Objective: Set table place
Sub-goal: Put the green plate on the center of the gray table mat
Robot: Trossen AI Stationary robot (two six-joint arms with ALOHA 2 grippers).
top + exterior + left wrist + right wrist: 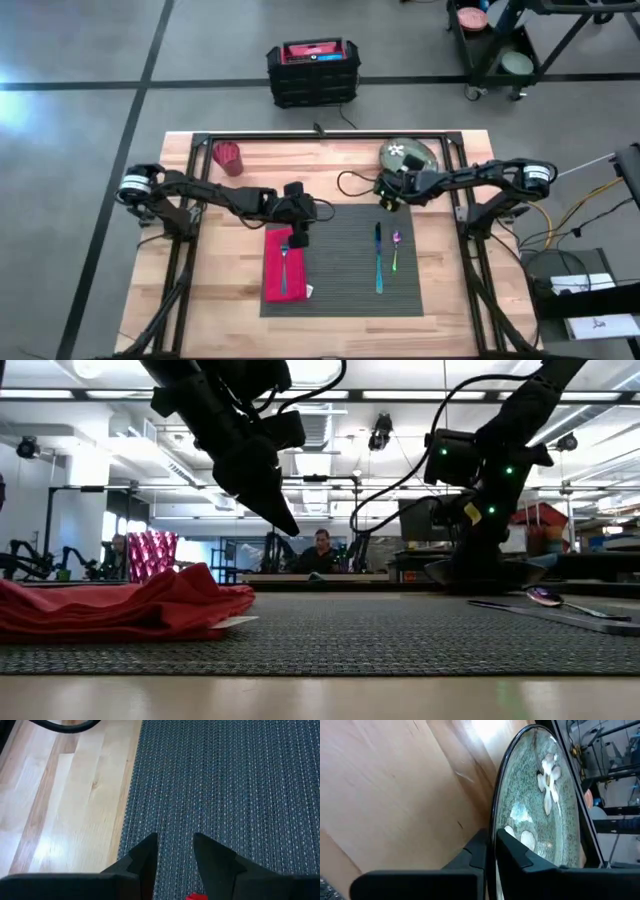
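Note:
The table place, a dark grey ribbed placemat (345,275), lies at the table's near middle. On its left part lies a red napkin (280,268) with a fork (284,262) on top. A knife (378,258) and a spoon (396,250) lie on its right part. My left gripper (175,845) hovers open over the mat by the napkin's far end, holding nothing. A green flowered plate (410,156) sits at the far right, off the mat. My right gripper (386,196) is shut on its rim. My right gripper pinches the plate's rim (494,827) at the plate's near-left side, one finger (517,852) over the flowered face and the other on the underside. Whether the plate is clear of the wood, I cannot tell.
A red patterned cup (229,157) stands at the table's far left. A black cable (352,184) loops on the wood between the arms. Bare mat lies between the napkin and the knife. A black crate (312,72) sits on the floor beyond the table.

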